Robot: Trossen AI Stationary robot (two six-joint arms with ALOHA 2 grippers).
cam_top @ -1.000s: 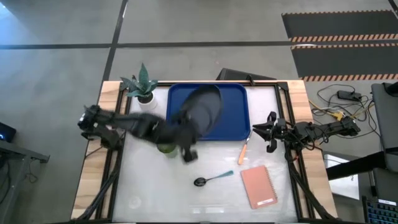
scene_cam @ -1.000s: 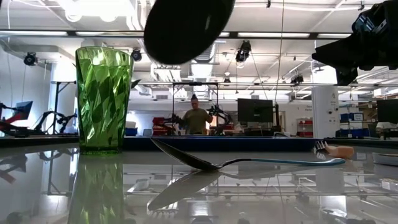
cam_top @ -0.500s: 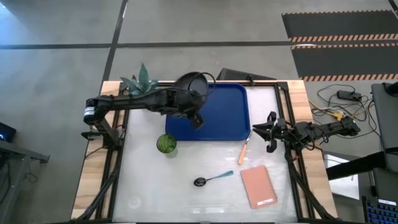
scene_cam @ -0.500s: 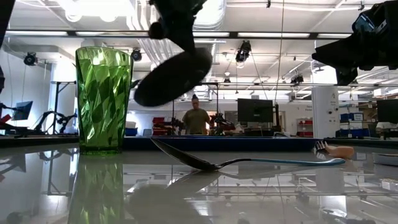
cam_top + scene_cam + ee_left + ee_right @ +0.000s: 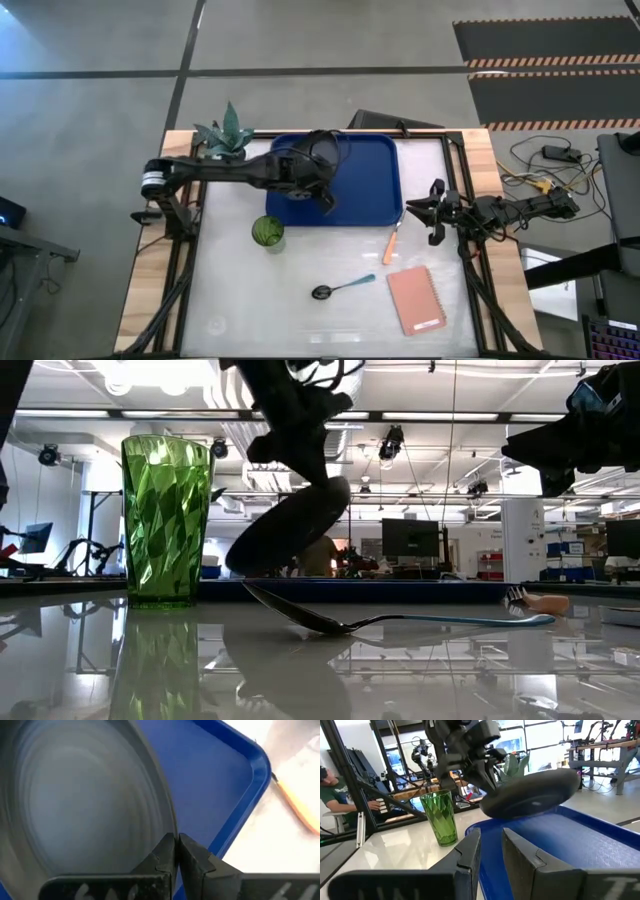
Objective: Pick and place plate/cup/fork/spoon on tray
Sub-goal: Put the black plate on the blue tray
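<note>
Blue tray: lying flat at the far middle of the bench, its raised rim showing in the left wrist view and its floor filling the near part of the right wrist view.
Plate: hanging tilted above the tray's left part, not lying flat; in the low view it is slanting, one edge low near the tray and the other raised; also showing in the left wrist view and the right wrist view.
Left jaws: reaching in from the left side over the tray, pinching closed on the plate's rim with the fingers nearly touching around the thin edge.
Right jaws: waiting just beside the tray's right edge, fingers standing a little apart and holding nothing.
Cup: standing upright on the bench just off the tray's near left corner, apart from the tray; green and faceted in the low view and the right wrist view.
Fork: lying on the bench near the tray's near right corner, orange handle pointing toward the near side.
Spoon: lying on the bench well apart from the tray, bowl to the left, light blue handle to the right; bowl near the camera in the low view.
Pink notebook: lying to the right of the spoon.
Potted plant: standing at the far left corner, beside the tray.
Person: sitting in the room beyond the bench.
</note>
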